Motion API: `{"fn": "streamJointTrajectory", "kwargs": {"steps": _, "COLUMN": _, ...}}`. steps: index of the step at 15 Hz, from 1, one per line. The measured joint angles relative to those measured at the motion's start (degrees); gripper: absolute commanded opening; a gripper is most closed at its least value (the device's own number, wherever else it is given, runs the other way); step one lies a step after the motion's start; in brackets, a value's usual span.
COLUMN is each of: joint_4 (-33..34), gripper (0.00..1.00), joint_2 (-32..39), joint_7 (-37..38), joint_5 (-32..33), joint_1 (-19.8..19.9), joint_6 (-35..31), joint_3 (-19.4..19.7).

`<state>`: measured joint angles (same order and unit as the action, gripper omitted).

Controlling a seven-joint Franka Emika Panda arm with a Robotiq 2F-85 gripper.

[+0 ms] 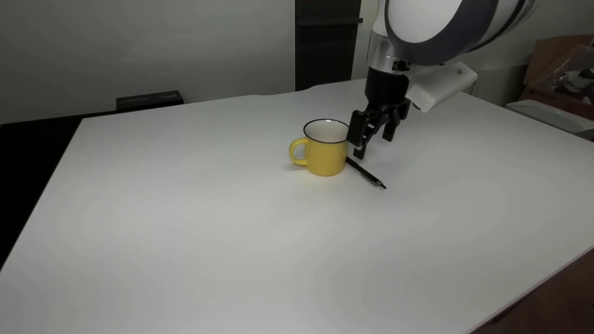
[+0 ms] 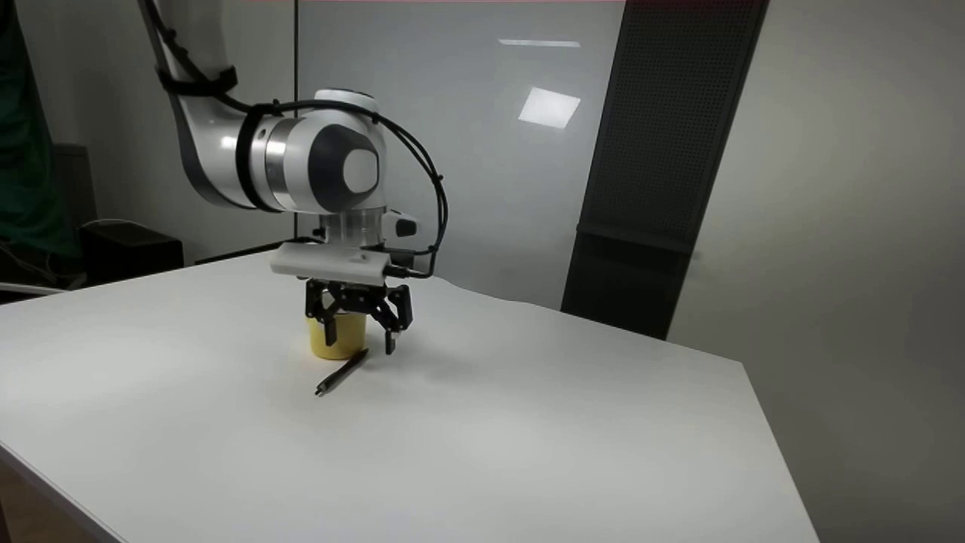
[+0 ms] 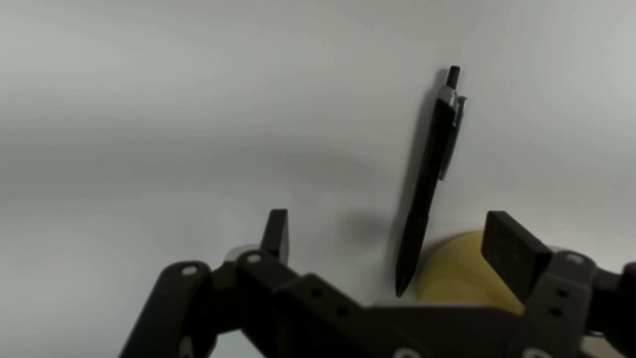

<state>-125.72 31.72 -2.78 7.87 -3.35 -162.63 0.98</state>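
A yellow mug (image 1: 326, 160) with a dark rim stands upright on the white table, its handle pointing away from the arm. Beside its base lies a black pen (image 1: 364, 172) with a metal clip. In an exterior view my gripper (image 2: 360, 344) hangs just above the table, in front of the mug (image 2: 348, 335) and near the pen (image 2: 343, 372). Seen from the wrist, the gripper (image 3: 387, 215) is wide open with nothing held. The pen (image 3: 428, 179) points its tip between the fingers, and the right finger overlaps the mug (image 3: 459, 273), partly hidden by the gripper.
The white table (image 1: 199, 222) carries the mug and pen. Behind it is a wall with a dark panel (image 2: 663, 151). A dark box (image 1: 149, 100) sits past the far table edge, and a black box (image 2: 130, 253) stands beyond the table.
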Motion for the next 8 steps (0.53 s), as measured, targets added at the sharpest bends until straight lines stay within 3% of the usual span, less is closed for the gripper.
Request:
{"fn": "streamJointTrajectory", "kwargs": {"steps": 6, "joint_4": 0.3, "gripper": 1.0, "joint_2": 3.4, "joint_7": 6.4, "joint_5": -2.0, "joint_1": -4.0, "joint_6": -5.8, "joint_3": 3.2}}
{"fn": "streamJointTrajectory", "kwargs": {"steps": 7, "joint_4": 0.5, "gripper": 0.75, "joint_2": 4.0, "joint_7": 7.0, "joint_5": -2.4, "joint_1": -4.8, "joint_6": -6.2, "joint_3": 3.7}}
{"fn": "streamJointTrajectory", "kwargs": {"steps": 8, "joint_4": 0.6, "gripper": 0.74, "joint_2": 4.5, "joint_7": 7.5, "joint_5": -2.5, "joint_1": -5.6, "joint_6": -6.5, "joint_3": 4.1}}
